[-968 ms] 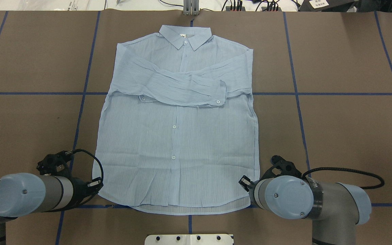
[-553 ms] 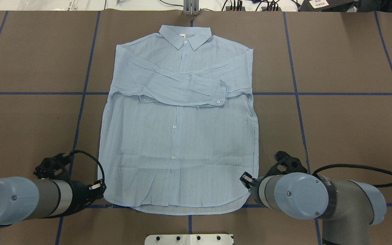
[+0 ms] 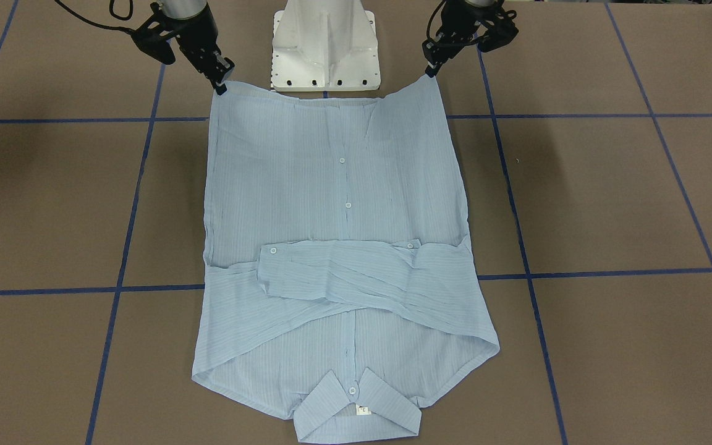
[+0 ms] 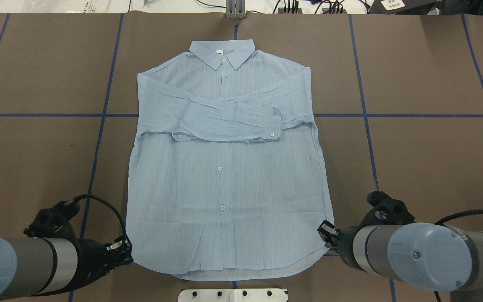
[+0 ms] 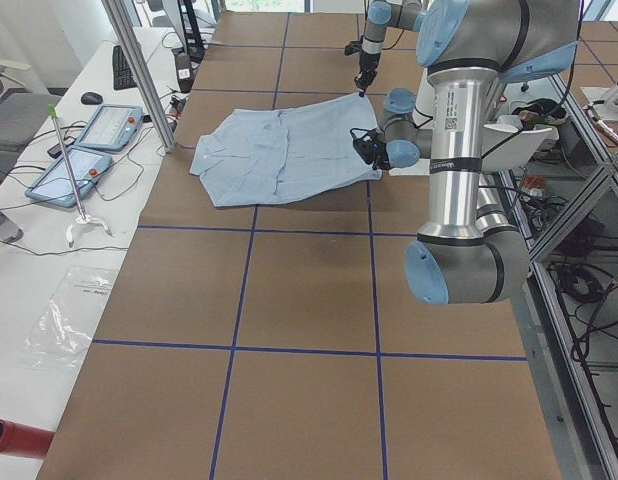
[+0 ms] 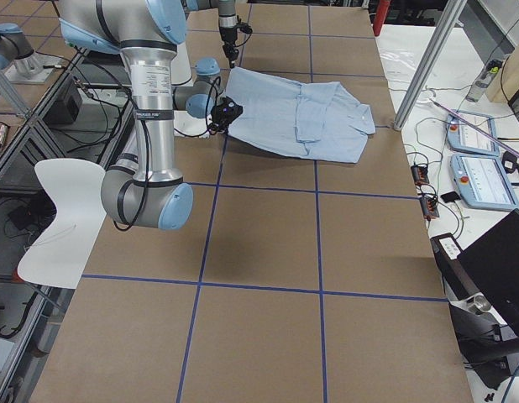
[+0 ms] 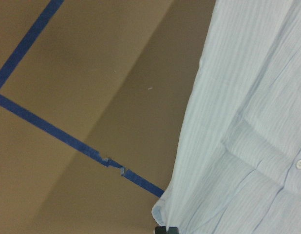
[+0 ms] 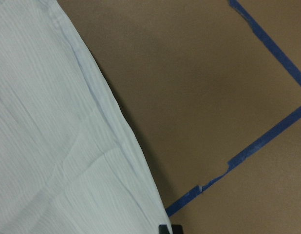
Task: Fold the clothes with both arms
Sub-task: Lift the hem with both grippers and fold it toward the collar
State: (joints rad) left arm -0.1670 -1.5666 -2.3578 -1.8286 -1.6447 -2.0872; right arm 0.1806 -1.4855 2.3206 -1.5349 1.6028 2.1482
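The pale-blue striped shirt [image 4: 224, 188] lies face up on the brown table, collar [image 4: 222, 52] far from me, both sleeves folded across the chest. My left gripper [image 4: 125, 251] is shut on the hem's left corner. My right gripper [image 4: 326, 235] is shut on the hem's right corner. In the front-facing view the left gripper [image 3: 430, 71] and right gripper [image 3: 220, 86] hold the hem [image 3: 325, 99] raised off the table and stretched between them. Both wrist views show the shirt edge [image 7: 189, 170] [image 8: 116, 126] running up from the fingers.
The white pedestal base [image 3: 325, 43] stands just behind the raised hem. Blue tape lines [image 4: 103, 115] cross the brown table. A side bench with tablets [image 5: 89, 150] and cables runs beyond the far edge.
Both grippers have drawn back toward the robot's base and spread slightly wider, holding the hem corners. The shirt has slid toward the base and its hem has been lifted off the table.
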